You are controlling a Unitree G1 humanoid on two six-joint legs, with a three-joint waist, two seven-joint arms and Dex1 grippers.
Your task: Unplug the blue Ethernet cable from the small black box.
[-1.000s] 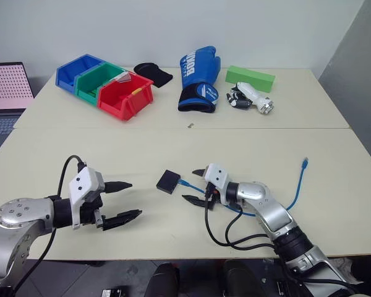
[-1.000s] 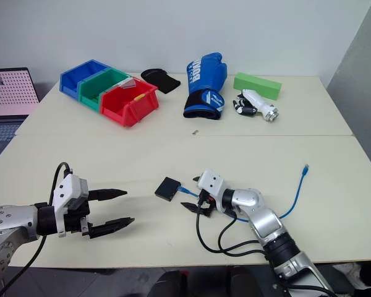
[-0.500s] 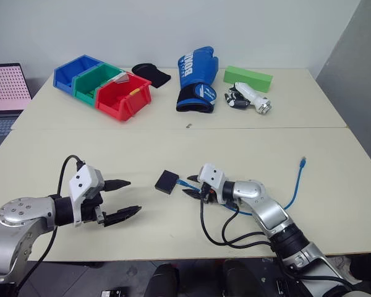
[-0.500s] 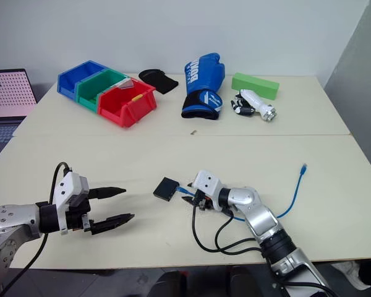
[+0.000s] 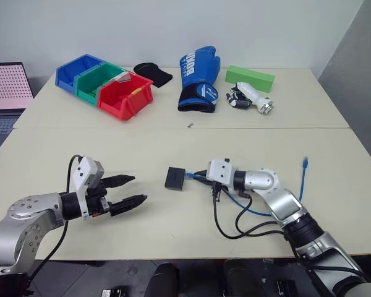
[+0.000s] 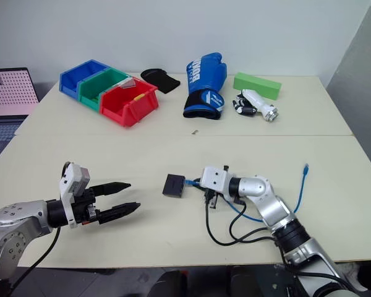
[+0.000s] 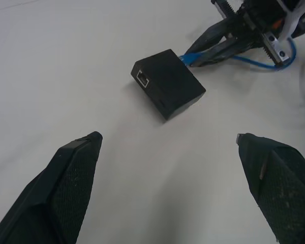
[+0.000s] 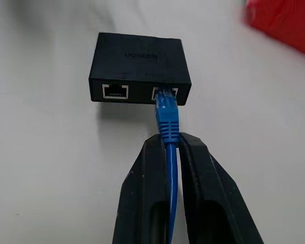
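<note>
Behind box [image 5: 174,177]: bins [image 5: 105,84], boxing glove [image 5: 198,77], green block [image 5: 250,78].

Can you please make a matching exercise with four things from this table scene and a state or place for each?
Things:
1. blue Ethernet cable
2. small black box
3. left gripper
4. green block

States:
A. open, holding nothing
B. at the far side of the table, beside the blue boxing glove
C. pinched by the right gripper
D. one port free, one occupied

Pairs: 1-C, 2-D, 3-A, 4-B
</note>
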